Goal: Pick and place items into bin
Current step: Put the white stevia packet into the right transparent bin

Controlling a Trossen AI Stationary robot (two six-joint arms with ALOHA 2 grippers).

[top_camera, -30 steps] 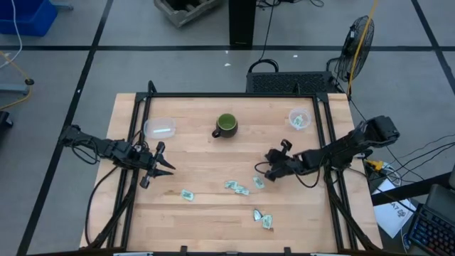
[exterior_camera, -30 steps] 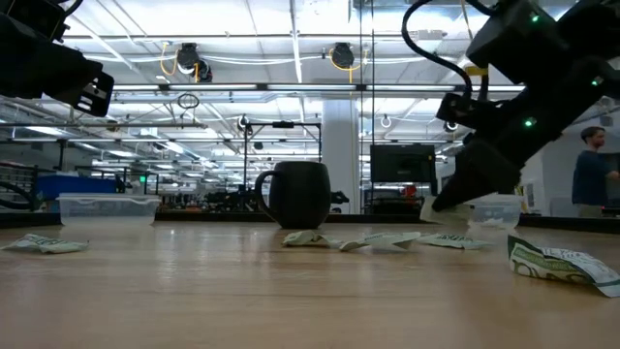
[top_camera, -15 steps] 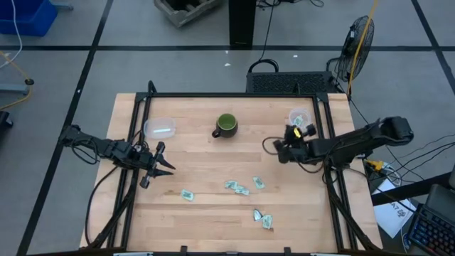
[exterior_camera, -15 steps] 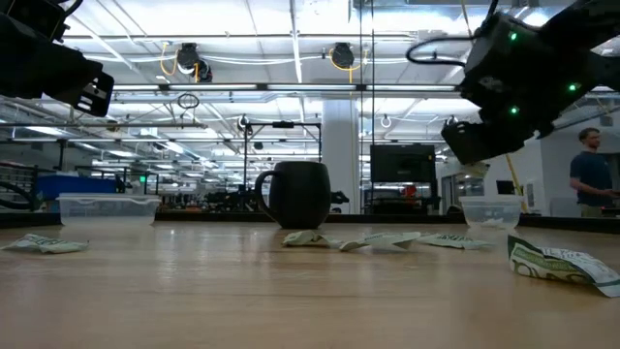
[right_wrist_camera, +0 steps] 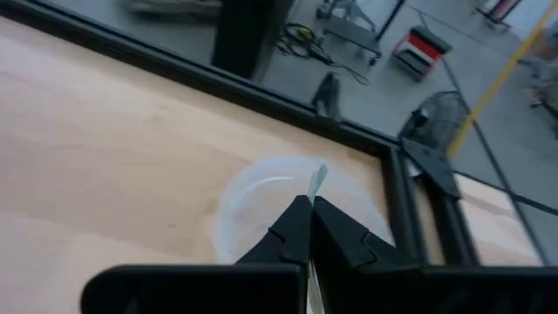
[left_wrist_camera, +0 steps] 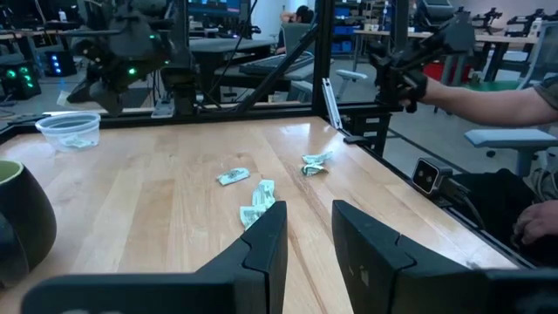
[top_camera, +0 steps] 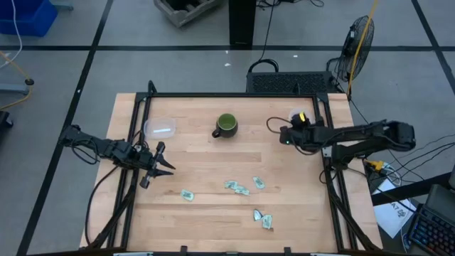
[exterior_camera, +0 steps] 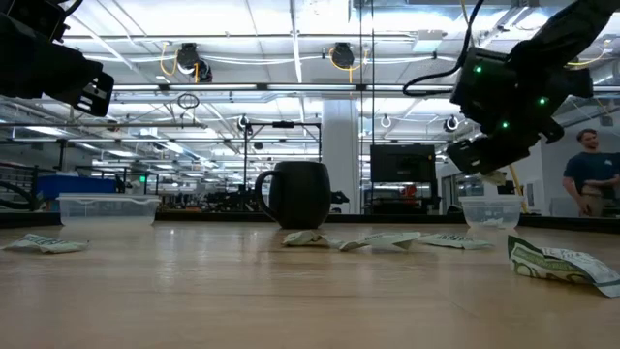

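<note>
Several small pale green and white packets (top_camera: pixel 242 189) lie flat on the wooden table (top_camera: pixel 192 156) in its near middle; they also show in the low view (exterior_camera: pixel 387 239) and the left wrist view (left_wrist_camera: pixel 259 197). My right gripper (top_camera: pixel 296 122) is shut on one packet (right_wrist_camera: pixel 319 179) above the clear round bin (right_wrist_camera: pixel 261 205) at the far right (top_camera: pixel 301 118). My left gripper (top_camera: pixel 161 162) is open and empty at the table's left, clear of the packets (left_wrist_camera: pixel 305 228). My right gripper pinches a packet between its two fingers (right_wrist_camera: pixel 296 222). A thin edge of the packet (right_wrist_camera: pixel 320 174) sticks out past the fingertips. The packet is lifted clear of the table and sits over the bin; it shows below the gripper in the low view (exterior_camera: pixel 496 176).
A dark green mug (top_camera: pixel 226 125) stands at the far middle. A second clear bin (top_camera: pixel 159 127) stands at the far left. A black frame runs along the table's edges (top_camera: pixel 234 94). A person (exterior_camera: pixel 591 184) is beyond the table, and an arm (left_wrist_camera: pixel 488 96) shows in the left wrist view.
My right gripper has risen from the packets in the middle of the table and gone toward the far right, to above the clear bin, turning as it went. It has stayed shut and carries one packet with it.
</note>
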